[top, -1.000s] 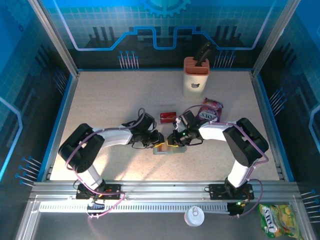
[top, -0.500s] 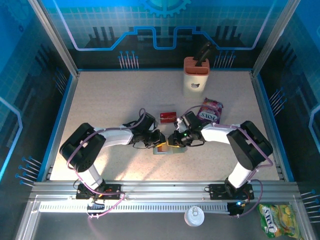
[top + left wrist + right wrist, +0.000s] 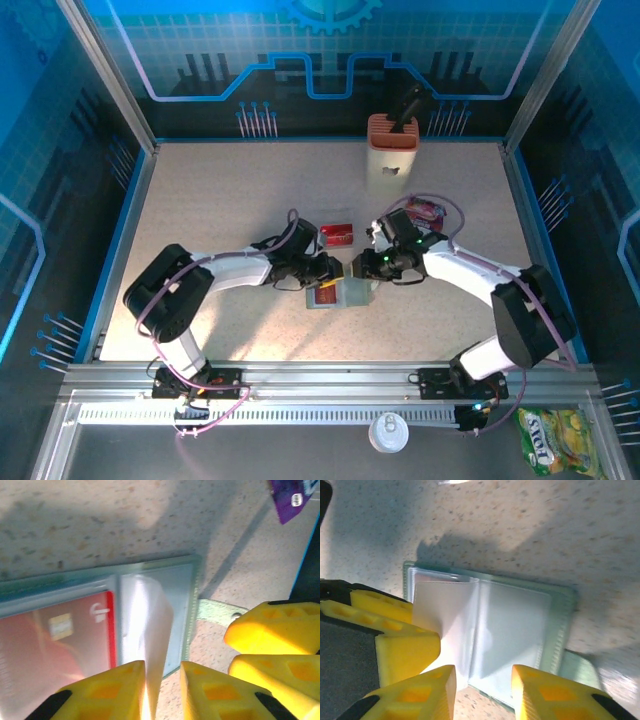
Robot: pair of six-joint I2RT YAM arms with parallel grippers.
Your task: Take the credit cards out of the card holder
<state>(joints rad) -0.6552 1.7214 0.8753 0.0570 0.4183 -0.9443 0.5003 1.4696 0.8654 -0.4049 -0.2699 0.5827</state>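
The card holder (image 3: pixel 342 294) lies open on the table between my two grippers. In the left wrist view a red credit card (image 3: pixel 55 640) sits inside its left pocket, and a clear leaf (image 3: pixel 150 625) stands up between the fingers of my left gripper (image 3: pixel 162 682). The leaf leans on the left finger and a gap shows to the right one. My right gripper (image 3: pixel 484 687) is open over the near edge of the pale holder (image 3: pixel 515 625), with nothing clamped. Another red credit card (image 3: pixel 337 234) lies loose on the table behind the grippers (image 3: pixel 338 272).
A tall orange-and-cream block (image 3: pixel 392 150) stands at the back. The purple-red snack packet (image 3: pixel 425 208) lies right of the loose card, partly under my right arm. The right gripper's yellow fingers (image 3: pixel 270 630) sit close beside the left gripper.
Both grippers have widened their jaws. My right arm has swung its elbow out to the right and now covers part of the snack packet. The holder lies more open.
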